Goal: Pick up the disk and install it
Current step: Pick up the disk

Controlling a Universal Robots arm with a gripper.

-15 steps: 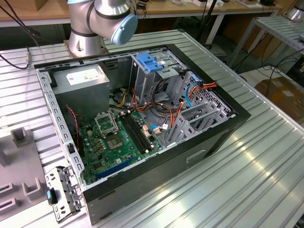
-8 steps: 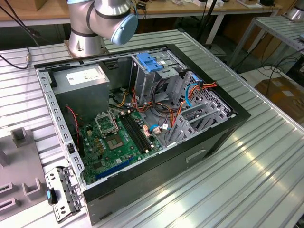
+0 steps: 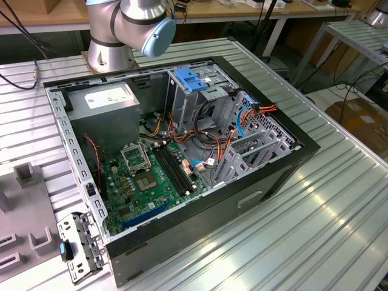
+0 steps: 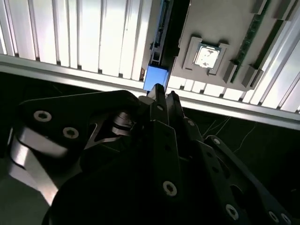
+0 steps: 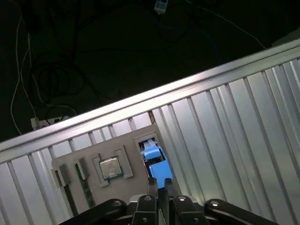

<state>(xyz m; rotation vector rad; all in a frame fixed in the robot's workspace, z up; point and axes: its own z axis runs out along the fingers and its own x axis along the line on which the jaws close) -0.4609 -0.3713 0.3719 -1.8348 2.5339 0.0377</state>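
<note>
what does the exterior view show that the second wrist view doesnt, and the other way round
The exterior view adds the open computer case with its motherboard, grey power-supply box and light-blue bracket, plus the arm on its base. The second wrist view adds the end effector right at the blue end of the disk, beside a grey plate carrying a processor chip and a memory stick. Both share the ribbed metal table.
</note>
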